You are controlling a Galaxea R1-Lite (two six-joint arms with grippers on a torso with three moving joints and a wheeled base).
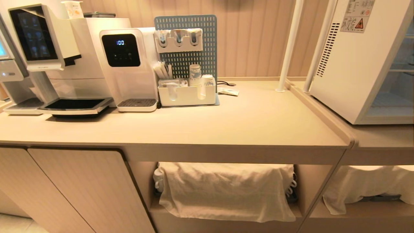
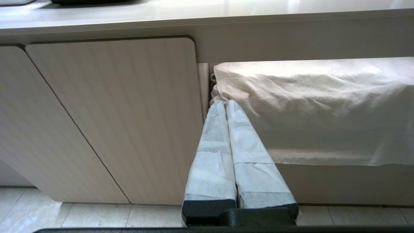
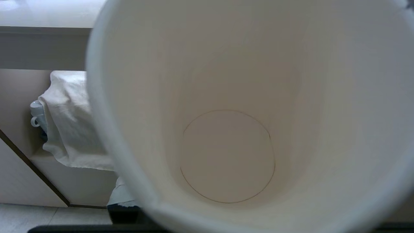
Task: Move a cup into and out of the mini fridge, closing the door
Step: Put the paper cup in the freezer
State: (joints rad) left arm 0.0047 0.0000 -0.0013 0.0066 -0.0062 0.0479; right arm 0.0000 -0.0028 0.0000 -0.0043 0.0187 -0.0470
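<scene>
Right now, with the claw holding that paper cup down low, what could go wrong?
The white paper cup fills the right wrist view, so the right claw is working nearly blind and could bump the beige countertop's edge when lifting. Paper is soft, so a hard squeeze might crush the cup. The white mini fridge sits far to the right, partly out of the head view, so aiming for its shelves could miss.

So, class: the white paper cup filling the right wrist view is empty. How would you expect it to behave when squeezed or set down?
The cup looks empty, so it is probably very light. Its thin paper wall would likely dent under a firm squeeze. Its base looks narrower than its wide mouth, so it may tip if nudged.
</scene>
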